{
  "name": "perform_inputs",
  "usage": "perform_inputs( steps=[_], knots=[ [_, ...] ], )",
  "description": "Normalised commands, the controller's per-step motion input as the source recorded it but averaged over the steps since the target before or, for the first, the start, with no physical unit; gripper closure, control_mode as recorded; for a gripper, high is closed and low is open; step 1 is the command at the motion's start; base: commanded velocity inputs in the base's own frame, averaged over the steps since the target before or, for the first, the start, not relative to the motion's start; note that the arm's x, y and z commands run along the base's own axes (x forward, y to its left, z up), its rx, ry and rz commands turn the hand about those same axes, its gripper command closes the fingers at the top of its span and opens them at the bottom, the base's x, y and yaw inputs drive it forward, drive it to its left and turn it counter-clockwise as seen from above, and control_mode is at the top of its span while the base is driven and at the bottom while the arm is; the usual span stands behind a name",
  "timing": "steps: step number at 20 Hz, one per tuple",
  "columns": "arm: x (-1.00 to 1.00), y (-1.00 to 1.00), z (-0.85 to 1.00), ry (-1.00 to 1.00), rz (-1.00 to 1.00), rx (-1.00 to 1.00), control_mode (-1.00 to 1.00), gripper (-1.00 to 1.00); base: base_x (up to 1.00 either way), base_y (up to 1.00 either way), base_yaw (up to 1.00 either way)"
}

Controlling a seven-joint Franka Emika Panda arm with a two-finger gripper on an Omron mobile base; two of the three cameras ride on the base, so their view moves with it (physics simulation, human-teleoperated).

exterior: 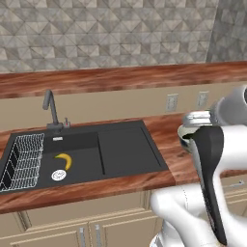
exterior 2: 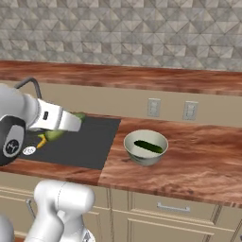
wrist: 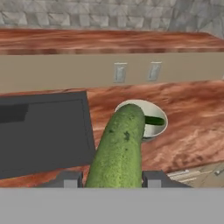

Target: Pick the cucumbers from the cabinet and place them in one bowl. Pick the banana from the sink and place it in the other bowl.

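A: What's on the left?
B: The sink (exterior: 82,154), with the banana (exterior: 64,160) lying on its floor beside the drain.
A: And the gripper (wrist: 111,178)?
B: Clamped on a cucumber (wrist: 119,151) (it sticks out forward between the fingers), up high, just right of the sink.
A: Further right?
B: A bowl (exterior 2: 145,147) on the counter (exterior 2: 189,160), with the other cucumber (exterior 2: 148,146) lying inside.

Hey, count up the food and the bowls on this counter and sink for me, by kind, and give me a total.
Cucumbers: 2, one in the bowl, one held in the claw
Bananas: 1, in the sink
Bowls: 1 in view
Total: 4
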Motion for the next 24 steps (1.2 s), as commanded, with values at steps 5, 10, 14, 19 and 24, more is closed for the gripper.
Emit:
perform_inputs(
  steps=[5,10,14,19,24],
  knots=[
    [0.65,-0.53,-0.07,0.25,-0.04,0.0,-1.0,1.0,0.0,0.0,0.0],
    [0.71,-0.45,-0.31,0.06,-0.13,0.0,-1.0,1.0,0.0,0.0,0.0],
    [0.75,-0.47,-0.33,0.02,-0.12,0.0,-1.0,1.0,0.0,0.0,0.0],
    [0.82,-0.41,-0.45,0.05,-0.07,0.11,-1.0,1.0,0.0,0.0,0.0],
    [0.57,-0.44,-0.76,0.11,-0.11,0.17,-1.0,1.0,0.0,0.0,0.0]
  ],
)
